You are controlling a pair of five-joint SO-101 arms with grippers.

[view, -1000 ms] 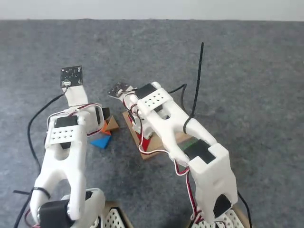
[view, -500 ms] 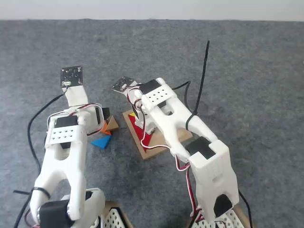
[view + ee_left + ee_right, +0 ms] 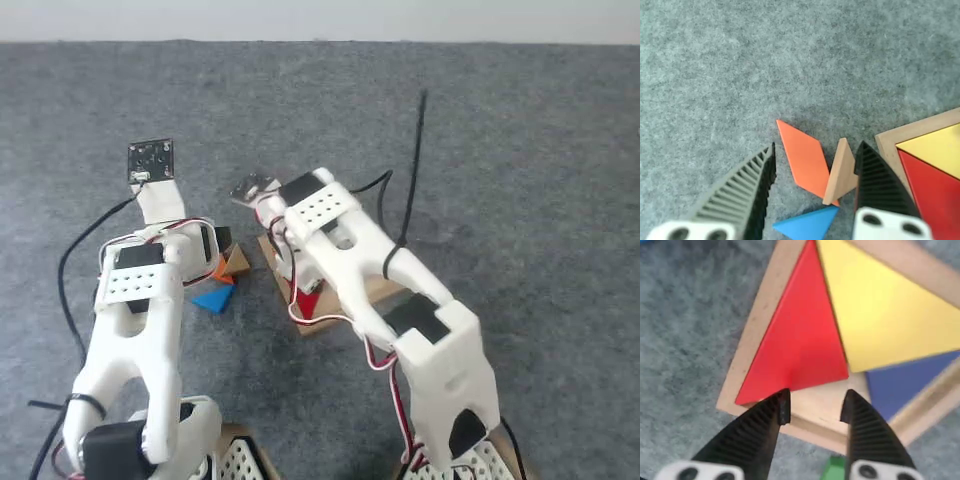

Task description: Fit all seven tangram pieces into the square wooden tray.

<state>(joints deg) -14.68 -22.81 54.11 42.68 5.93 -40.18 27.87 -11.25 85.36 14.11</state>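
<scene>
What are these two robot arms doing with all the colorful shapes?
They are filling a wooden tray with puzzle shapes. A red triangle, a yellow triangle and a dark blue piece already lie in it. The right hand hangs open over the tray's edge by the red triangle. The left hand hangs open over loose shapes on the carpet: an orange piece, a wooden triangle and a blue triangle.

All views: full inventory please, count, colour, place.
wooden tray: 1, tan, on carpet
red triangle: 1, red, in tray
yellow triangle: 1, yellow, in tray, beside red
dark blue piece: 1, in tray, partly seen
green piece: 1, past tray rim, mostly hidden
orange parallelogram: 1, on carpet beside tray
wood triangle: 1, tan, overlapping orange
light blue triangle: 1, on carpet
carpet: 1, grey
left gripper: open, over loose pieces
right gripper: open, over tray
</scene>
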